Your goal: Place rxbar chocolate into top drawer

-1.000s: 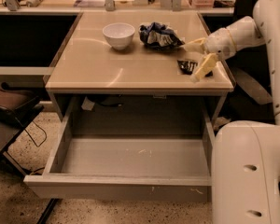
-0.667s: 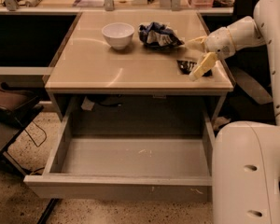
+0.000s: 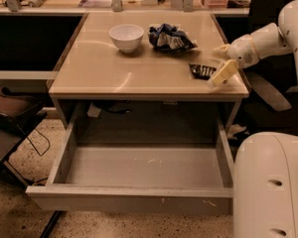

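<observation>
Desk (image 3: 139,76): tan top, glossy, some glare. On it are 1 white bowl (image 3: 126,36) at the back centre, 1 crumpled blue-and-white bag (image 3: 170,37) just right of it, and the rxbar (image 3: 201,71) lying flat near the front right corner, apart from both.

Drawer (image 3: 129,198) under the desk: pulled fully out, grey, pale scuffs on the floor, nothing seen inside.

Room: speckled floor, dark chair and cables at left, cluttered bench along the back. White robot base (image 3: 270,182) at lower right.

Arm (image 3: 260,38) reaches in from the right. Gripper (image 3: 213,66) sits at the desk's right edge, just beside the bar's right end, with its 2 fingers (image 3: 222,73) spread wide and holding nothing. Cannot tell whether the lower finger touches the wrapper.

Against 1.0 s and 0.7 s ago: the gripper has shifted slightly right and down. Bar, bowl, bag and drawer are all in the same places.
</observation>
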Controlling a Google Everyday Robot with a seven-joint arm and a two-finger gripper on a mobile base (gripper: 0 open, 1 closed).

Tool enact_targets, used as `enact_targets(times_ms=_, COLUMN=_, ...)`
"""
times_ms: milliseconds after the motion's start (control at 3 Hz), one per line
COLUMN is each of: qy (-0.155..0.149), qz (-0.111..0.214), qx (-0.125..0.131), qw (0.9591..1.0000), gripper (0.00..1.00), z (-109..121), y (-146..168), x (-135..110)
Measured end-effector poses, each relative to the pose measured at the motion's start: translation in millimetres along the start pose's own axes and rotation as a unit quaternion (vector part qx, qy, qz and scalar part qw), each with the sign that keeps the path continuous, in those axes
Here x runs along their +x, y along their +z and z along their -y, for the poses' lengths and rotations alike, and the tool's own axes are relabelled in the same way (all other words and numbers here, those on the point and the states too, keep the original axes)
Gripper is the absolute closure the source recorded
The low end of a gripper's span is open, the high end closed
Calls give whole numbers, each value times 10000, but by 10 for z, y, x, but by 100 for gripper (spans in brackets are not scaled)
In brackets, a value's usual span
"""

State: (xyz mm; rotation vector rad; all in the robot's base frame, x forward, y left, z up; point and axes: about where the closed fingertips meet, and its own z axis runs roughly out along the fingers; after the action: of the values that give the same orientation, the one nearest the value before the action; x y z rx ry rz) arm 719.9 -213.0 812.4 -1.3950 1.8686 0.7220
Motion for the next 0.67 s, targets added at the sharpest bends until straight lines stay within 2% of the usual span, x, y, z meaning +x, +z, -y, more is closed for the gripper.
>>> enact_targets(times_ms=333, qy=-2, qz=24, qx=26, qw=10000, gripper=0, z=29, y=37, x=-14)
enact_targets(times_ms=667, qy=-2, qz=24, qx=27, qw=10000, gripper=18, z=30, y=38, x=-14)
